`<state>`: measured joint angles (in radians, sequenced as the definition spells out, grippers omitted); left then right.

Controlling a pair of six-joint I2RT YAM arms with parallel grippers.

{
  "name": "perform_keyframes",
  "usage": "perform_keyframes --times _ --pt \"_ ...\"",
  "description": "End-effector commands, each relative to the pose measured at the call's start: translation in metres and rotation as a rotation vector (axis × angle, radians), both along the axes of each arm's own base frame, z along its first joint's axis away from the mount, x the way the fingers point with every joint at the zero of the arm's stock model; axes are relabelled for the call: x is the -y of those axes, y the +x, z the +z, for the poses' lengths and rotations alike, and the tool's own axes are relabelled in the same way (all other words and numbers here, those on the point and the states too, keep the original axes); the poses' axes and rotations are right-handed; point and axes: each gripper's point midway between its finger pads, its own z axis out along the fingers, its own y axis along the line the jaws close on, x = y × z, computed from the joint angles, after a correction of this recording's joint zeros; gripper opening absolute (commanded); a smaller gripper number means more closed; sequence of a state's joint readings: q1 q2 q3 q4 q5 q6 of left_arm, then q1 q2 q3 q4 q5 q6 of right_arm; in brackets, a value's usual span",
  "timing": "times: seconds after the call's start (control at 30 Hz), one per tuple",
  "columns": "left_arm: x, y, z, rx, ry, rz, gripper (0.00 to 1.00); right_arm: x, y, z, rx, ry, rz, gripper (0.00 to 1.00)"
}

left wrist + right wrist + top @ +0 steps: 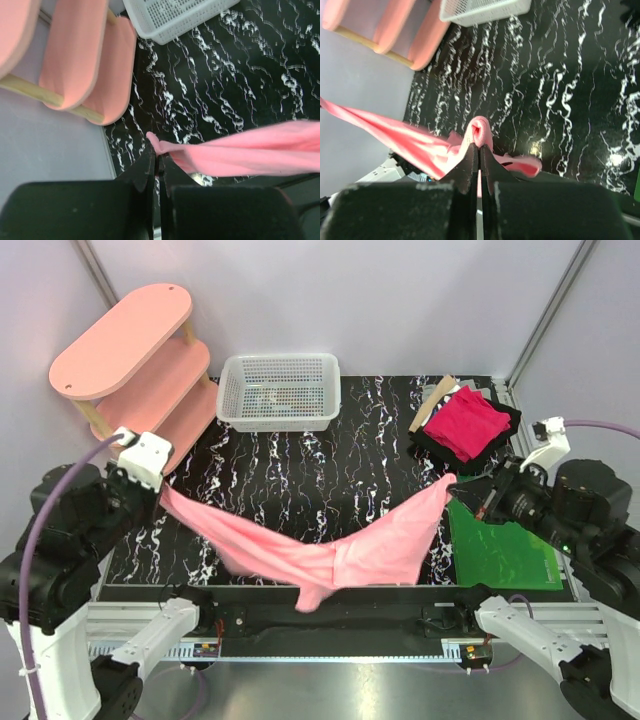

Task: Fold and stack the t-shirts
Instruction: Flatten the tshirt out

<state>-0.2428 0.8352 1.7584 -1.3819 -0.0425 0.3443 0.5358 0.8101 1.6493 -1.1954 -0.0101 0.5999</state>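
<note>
Nearest, my left gripper (157,153) and right gripper (480,150) each pinch one end of the pink shirt (330,552), which sags between them over the near edge of the table (300,460). Shirts counted: three. The red shirt (468,422) lies at far right, apart from both grippers.

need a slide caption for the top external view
The salmon-pink t-shirt hangs stretched between left claw and right claw; the magenta t-shirt lies far right.

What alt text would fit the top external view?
The left gripper and right gripper hold a salmon-pink t-shirt sagging between them over a black marbled table. A magenta t-shirt lies far right, away from a white basket.
</note>
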Motion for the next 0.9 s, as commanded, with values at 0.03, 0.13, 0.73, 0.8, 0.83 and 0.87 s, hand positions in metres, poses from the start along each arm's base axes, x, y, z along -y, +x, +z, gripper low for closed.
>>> perform_keyframes --times 0.03,0.13,0.73,0.8,0.83,0.87 --pt "-0.001 0.005 -0.048 -0.153 0.053 0.005 0.00 -0.011 0.021 -0.020 -0.067 -0.019 -0.017 0.00" --pt "0.006 0.031 -0.052 -0.146 0.051 -0.001 0.00 -0.011 0.043 -0.031 -0.073 -0.068 -0.065 0.00" --pt "0.029 0.142 -0.004 -0.125 0.104 -0.019 0.00 -0.037 0.116 -0.039 -0.087 -0.189 -0.098 0.00" --pt "0.026 0.126 -0.037 -0.188 0.116 -0.029 0.00 -0.035 0.110 -0.050 -0.109 -0.185 -0.099 0.00" --pt "0.025 0.106 -0.035 -0.159 0.105 -0.050 0.00 -0.034 0.107 -0.053 -0.115 -0.183 -0.098 0.00" --pt "0.024 0.092 -0.066 -0.229 0.114 -0.065 0.00 -0.033 0.105 -0.056 -0.122 -0.183 -0.101 0.00"
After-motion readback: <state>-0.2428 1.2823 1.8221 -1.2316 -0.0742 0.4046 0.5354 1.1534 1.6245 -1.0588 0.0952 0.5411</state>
